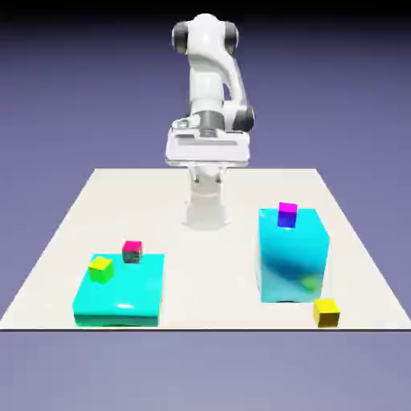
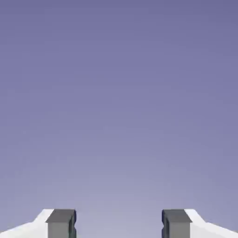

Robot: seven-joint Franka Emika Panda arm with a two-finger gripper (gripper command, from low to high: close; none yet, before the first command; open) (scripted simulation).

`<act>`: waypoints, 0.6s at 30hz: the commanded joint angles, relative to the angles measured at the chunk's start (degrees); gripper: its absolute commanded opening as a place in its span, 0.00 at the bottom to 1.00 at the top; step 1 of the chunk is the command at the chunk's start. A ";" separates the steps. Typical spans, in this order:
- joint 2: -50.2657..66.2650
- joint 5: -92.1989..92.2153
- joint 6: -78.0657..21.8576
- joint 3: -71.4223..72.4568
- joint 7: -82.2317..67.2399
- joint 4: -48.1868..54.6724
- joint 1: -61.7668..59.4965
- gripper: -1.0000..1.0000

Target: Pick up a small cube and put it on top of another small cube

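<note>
1. Item to be moved: the small golden-yellow cube (image 1: 326,311), plain top, darker amber sides. It rests on the table (image 1: 48,265) near the front edge, on the exterior view's right, just in front of and beside the tall cyan block (image 1: 293,257). Untouched.
2. Destination: the magenta-to-purple cube (image 1: 287,213), of matching size, stands on top of the tall cyan block near its rear edge. It appears square and level.
3. Gripper (image 2: 119,225): released. The hand view shows both grey fingertips (image 2: 60,223) set wide apart with only backdrop between them; nothing held. In the exterior view the hand sits high at the far edge of the table, well apart from both cubes.
4. Progress, as judged: approach not yet begun.
5. Risks, as judged:
   - Wrong item. A yellow cube with lime-green sides (image 1: 101,269) and a pink-red cube with grey sides (image 1: 132,251) sit on the low cyan block (image 1: 119,290) at the exterior view's left; similar colours invite confusion.
   - Collision. The golden-yellow cube lies close to the tall block's corner, so a finger descending on that side could strike the block.
   - Unstable placement. The target is tiny and elevated; an off-centre release would tip the cube or knock the target off its block.
</note>
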 commanded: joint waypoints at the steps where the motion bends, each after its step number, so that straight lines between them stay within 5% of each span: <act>1: 1.96 0.05 -1.87 0.32 0.57 2.08 0.34 0.50; 18: 35.19 0.88 -33.62 5.72 10.28 37.38 6.15 0.50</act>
